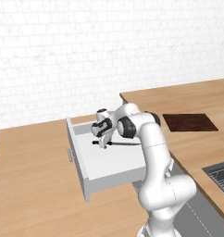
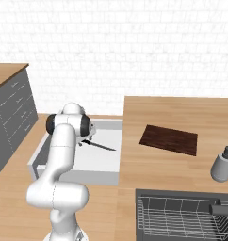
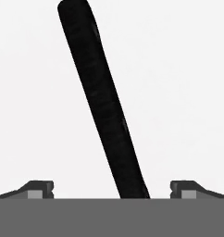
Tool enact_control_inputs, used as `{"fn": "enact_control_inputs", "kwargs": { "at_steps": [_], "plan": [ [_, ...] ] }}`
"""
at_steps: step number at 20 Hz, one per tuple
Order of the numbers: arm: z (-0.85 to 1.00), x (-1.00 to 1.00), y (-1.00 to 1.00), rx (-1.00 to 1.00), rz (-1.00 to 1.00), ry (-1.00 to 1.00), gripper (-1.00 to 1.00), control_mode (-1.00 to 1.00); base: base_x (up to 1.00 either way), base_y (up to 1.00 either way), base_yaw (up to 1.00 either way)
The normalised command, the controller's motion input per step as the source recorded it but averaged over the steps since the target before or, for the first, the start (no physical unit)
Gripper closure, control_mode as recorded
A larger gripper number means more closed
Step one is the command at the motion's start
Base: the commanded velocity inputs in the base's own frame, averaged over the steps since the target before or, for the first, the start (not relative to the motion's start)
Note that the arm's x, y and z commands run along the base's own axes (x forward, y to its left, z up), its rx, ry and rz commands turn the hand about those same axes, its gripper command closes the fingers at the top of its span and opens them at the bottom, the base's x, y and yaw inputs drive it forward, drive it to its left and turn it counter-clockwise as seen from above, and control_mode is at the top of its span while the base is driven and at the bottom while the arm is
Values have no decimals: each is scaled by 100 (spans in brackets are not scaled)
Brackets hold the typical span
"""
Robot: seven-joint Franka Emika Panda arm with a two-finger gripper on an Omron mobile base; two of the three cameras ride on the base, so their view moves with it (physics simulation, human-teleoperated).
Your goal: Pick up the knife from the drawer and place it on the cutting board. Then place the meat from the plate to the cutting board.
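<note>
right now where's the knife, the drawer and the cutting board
knife (image 3: pixel 102 106): hand view, middle of its black handle
drawer (image 1: pixel 115 163): left base view, bare pale floor inside the open box
cutting board (image 2: pixel 169 140): right base view, centre of its dark top face

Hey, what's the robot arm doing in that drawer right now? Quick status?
End effector open, low in the drawer, fingertips either side of the knife. Knife lying flat, not gripped. Cutting board bare on the counter. Nothing in the way.
</note>
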Motion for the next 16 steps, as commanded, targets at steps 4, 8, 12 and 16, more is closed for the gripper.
{"fn": "enact_control_inputs", "kwargs": {
  "at_steps": [4,8,12,16],
  "plan": [
    [-52,14,0,-2,0,0,-100,-100,0,0,0],
    [-53,31,0,-5,0,-3,100,-100,0,0,0],
    [-16,9,0,-1,0,-4,100,-100,0,0,0],
    [-4,-12,-8,0,0,-2,100,-100,0,0,0]
  ]
}}
